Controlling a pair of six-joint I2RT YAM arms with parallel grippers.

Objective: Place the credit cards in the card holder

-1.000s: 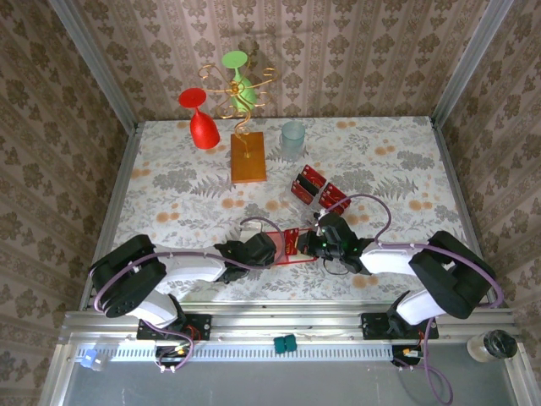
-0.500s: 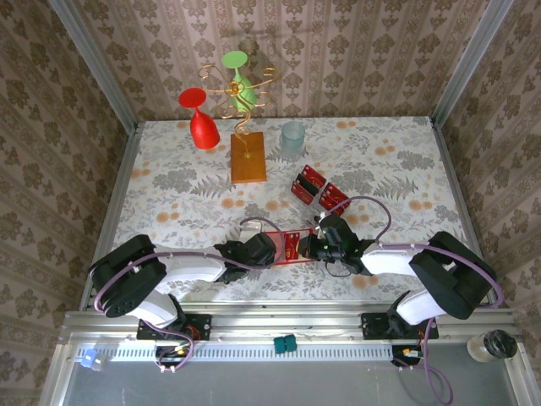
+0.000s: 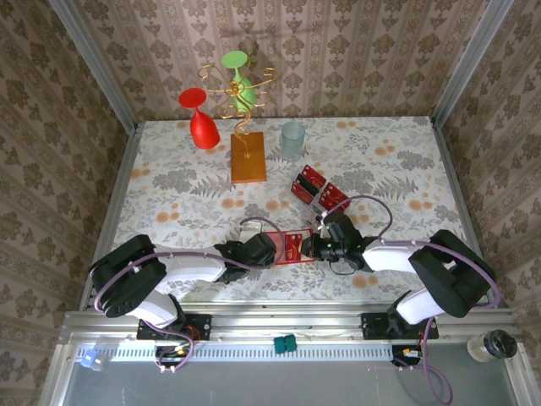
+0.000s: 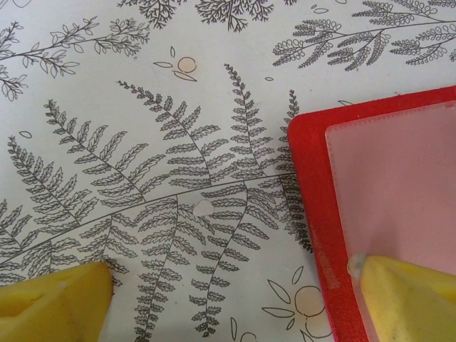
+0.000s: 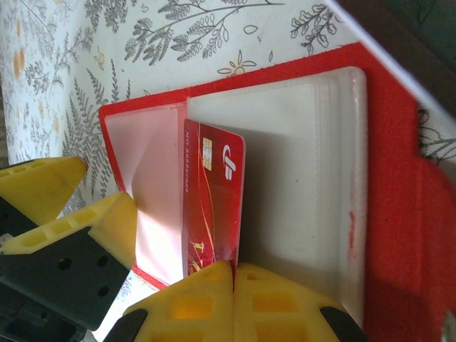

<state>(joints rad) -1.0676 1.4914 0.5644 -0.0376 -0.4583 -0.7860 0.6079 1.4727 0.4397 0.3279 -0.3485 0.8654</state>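
The red card holder [image 3: 292,247] lies open on the table between both arms, its pale clear pockets [image 5: 299,164] facing up. My right gripper [image 5: 234,274] is shut on one red credit card [image 5: 214,199], which lies nearly flat over the holder's right pocket, with one long edge at the fold. My left gripper [image 4: 228,306] is open. One of its yellow fingers [image 4: 406,299] rests on the holder's [image 4: 313,214] clear pocket; the other [image 4: 50,303] sits on the bare tablecloth. More credit cards [image 3: 308,182] stand in a clear tray farther back.
The clear tray [image 3: 319,196] sits just behind the right gripper [image 3: 317,247]. An orange wooden block [image 3: 248,157] with a wire stand, a red goblet [image 3: 200,123], a green goblet [image 3: 239,76] and a clear cup [image 3: 292,138] stand at the back. Walls enclose the table.
The right gripper has shifted slightly with the card over the open holder. The left arm has stayed put.
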